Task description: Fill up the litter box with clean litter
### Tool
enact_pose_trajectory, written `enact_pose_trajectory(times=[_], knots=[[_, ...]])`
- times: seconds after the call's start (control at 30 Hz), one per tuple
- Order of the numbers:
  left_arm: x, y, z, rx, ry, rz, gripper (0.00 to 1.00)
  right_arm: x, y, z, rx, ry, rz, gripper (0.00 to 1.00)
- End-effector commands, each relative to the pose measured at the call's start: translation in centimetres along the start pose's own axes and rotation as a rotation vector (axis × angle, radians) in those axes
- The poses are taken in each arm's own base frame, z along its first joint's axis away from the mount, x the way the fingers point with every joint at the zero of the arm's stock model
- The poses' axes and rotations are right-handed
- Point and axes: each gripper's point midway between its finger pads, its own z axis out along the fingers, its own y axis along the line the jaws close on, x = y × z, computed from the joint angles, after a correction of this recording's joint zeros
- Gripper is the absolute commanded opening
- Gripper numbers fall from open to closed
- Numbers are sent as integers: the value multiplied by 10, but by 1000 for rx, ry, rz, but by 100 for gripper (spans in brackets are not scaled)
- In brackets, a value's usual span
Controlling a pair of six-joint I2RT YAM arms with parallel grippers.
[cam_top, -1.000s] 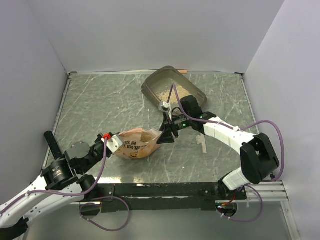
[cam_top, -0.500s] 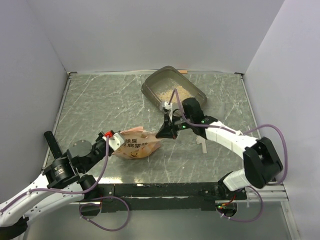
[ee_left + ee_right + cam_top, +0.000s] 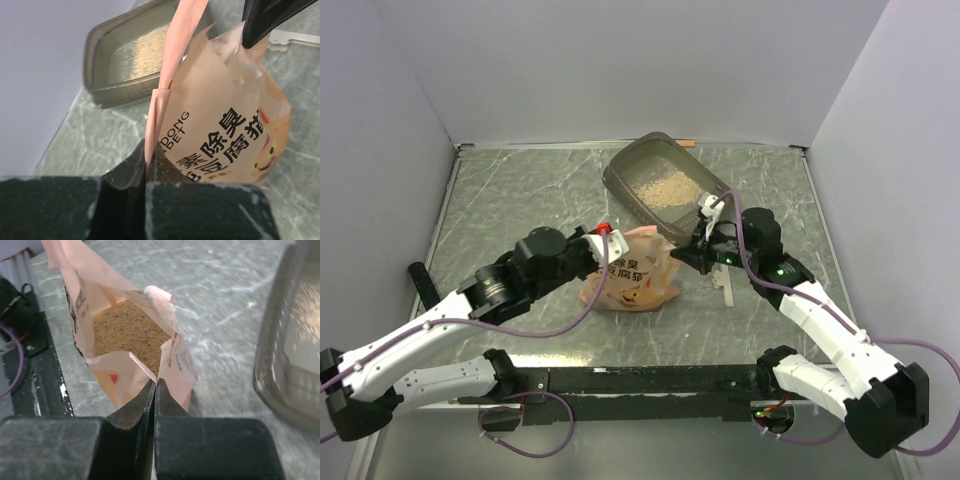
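1. Left claw (image 3: pixel 603 258): closed on the left edge of the orange-pink litter bag (image 3: pixel 638 272). In the left wrist view the two fingers of the left claw (image 3: pixel 149 161) pinch a thin pink fold of the bag (image 3: pixel 225 142) between them, with no gap visible.

2. Litter bag: positioned upright at mid-desk, between the two claws, with its mouth facing up and spread open. The printed face is turned toward the near edge of the desk (image 3: pixel 520 205). It cannot be told whether the bag's base rests on the desk.

3. Bag contents: the right wrist view shows tan granules of clean litter (image 3: pixel 127 332) inside the open bag (image 3: pixel 107 377), below the torn top edge.

4. Right claw (image 3: pixel 686 256): closed on the right edge of the bag mouth. In the right wrist view the fingers of the right claw (image 3: pixel 154 390) meet on a flap of the bag wall.

5. Litter box (image 3: pixel 617 190): located at the far side of the desk, beyond the bag and apart from it, set at an angle to the desk edges. The tray wall (image 3: pixel 115 92) is grey-brown and translucent.

6. Litter in the box: a thin, uneven layer of clean litter (image 3: pixel 665 188) covers part of the tray floor.
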Motion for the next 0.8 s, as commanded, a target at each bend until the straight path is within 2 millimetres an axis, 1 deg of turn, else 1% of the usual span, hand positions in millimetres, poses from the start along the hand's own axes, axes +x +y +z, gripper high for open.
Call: enact_pose_trajectory(times=[0.0,0.03,0.07,0.1,0.13,0.17,0.2,0.23,0.27,0.3,0.33,0.37,0.4,0.43,0.5,0.53,0.57,0.6,0.63,0.67,0.7,0.73,0.77], knots=[[-103,42,-7,-101,-344,-78,1,2,-4,-13,82,-36,23,0],[-100,37,-3,-82,-341,-90,1,14,-7,-14,106,-20,44,0],[-96,33,1,-73,-331,-98,1,19,-8,-15,122,-13,57,0],[-86,27,5,-57,-310,-109,1,21,-9,-18,142,-13,69,0],[-81,22,7,-43,-299,-116,4,27,-16,-20,182,-2,78,0],[-77,18,7,-31,-291,-123,8,34,-18,-22,203,18,91,0],[-65,11,9,-9,-258,-134,11,33,-18,-24,223,11,128,0],[-59,7,8,2,-245,-137,18,38,-21,-26,241,18,142,0],[-50,5,5,-3,-229,-143,23,40,-23,-29,264,20,164,0],[-44,6,1,-10,-215,-165,27,40,-23,-32,275,12,168,0],[-39,11,-2,-33,-208,-186,36,40,-23,-33,276,8,174,0],[-34,17,-11,-61,-199,-234,41,41,-21,-34,274,8,182,0],[-31,23,-16,-84,-195,-263,51,42,-20,-34,271,11,187,0],[-29,35,-25,-122,-199,-289,53,44,-19,-34,264,14,192,0],[-21,33,-30,-89,-197,-312,55,47,-18,-32,258,20,206,0],[-19,43,-40,-113,-221,-320,59,49,-17,-31,251,25,213,0],[-14,33,-40,-62,-234,-335,61,50,-17,-31,249,27,221,0],[-10,32,-41,-56,-239,-345,64,52,-16,-31,247,32,226,0],[-5,39,-48,-80,-250,-357,65,53,-17,-31,246,32,226,0],[5,29,-44,-42,-235,-366,66,52,-16,-31,243,29,227,0],[11,26,-44,-29,-231,-375,67,51,-15,-31,242,29,231,0],[20,33,-44,-55,-226,-388,68,50,-15,-31,239,27,231,0],[33,27,-40,-36,-203,-410,68,49,-12,-31,230,24,232,0]])
